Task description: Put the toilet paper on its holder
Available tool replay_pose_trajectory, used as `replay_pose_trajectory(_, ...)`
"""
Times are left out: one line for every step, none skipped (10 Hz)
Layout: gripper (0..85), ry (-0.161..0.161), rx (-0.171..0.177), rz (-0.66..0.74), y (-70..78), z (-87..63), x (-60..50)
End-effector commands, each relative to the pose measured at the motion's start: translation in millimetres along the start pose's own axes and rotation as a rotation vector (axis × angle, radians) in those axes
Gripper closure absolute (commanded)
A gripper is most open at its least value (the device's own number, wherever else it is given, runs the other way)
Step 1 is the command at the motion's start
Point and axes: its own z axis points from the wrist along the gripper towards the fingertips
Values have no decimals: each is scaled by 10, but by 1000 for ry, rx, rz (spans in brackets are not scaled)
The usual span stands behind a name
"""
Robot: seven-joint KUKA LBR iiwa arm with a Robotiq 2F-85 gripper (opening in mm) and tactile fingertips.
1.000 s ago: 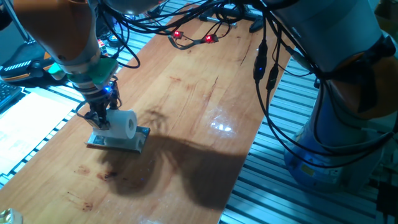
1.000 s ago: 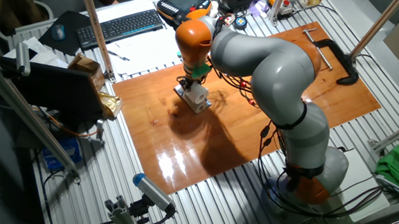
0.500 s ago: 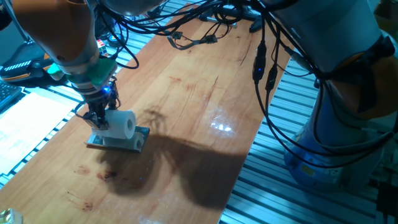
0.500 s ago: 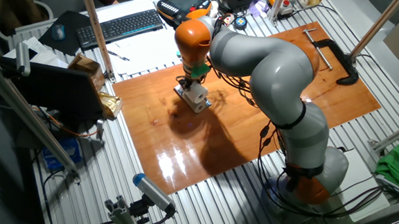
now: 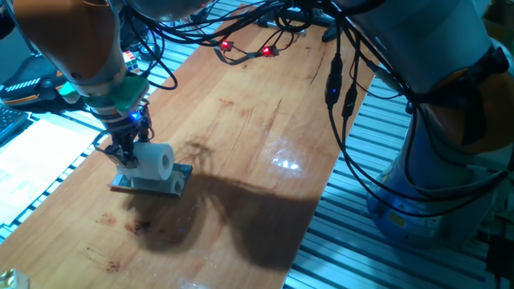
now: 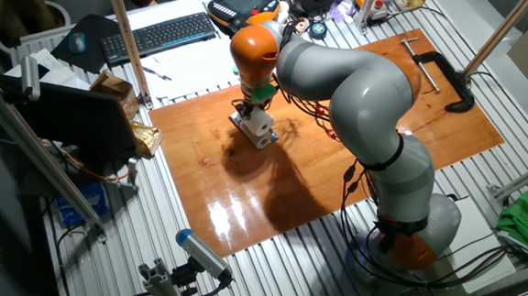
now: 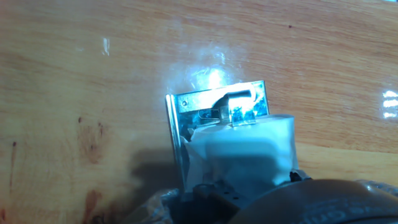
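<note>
In the hand view the toilet paper fills the near centre, with the gripper's dark body at 6 o'clock below it. Just beyond the roll, toward 12 o'clock, the holder shows its shiny plate and a bent metal bracket touching the roll's far end. In one fixed view the gripper is at the roll's 9 o'clock end and appears to be grasping the toilet paper, which lies on its side over the holder. The wooden worktop stretches away toward 1 o'clock, where cables with red lights lie.
</note>
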Motion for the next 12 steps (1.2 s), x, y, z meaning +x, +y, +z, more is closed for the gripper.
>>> replay_pose_trajectory(753,-2,1,5,2,7,-4)
replay_pose_trajectory(693,-2,-1,8,2,14,-7)
replay_pose_trajectory(637,-3,-4,13,2,17,-9)
replay_pose_trajectory(573,-4,-7,21,2,19,-10)
replay_pose_trajectory(497,-11,-8,24,-4,22,-15)
replay_pose_trajectory(410,-13,-14,29,-13,22,-22)
replay_pose_trajectory(303,-22,-13,32,-16,23,-26)
replay_pose_trajectory(173,-27,-14,37,-23,21,-29)
replay_pose_trajectory(80,-27,-17,35,-35,15,-34)
replay_pose_trajectory(73,-27,-18,33,-38,16,-36)
replay_pose_trajectory(73,-29,-18,33,-38,17,-37)
replay_pose_trajectory(73,-29,-20,33,-48,11,-41)
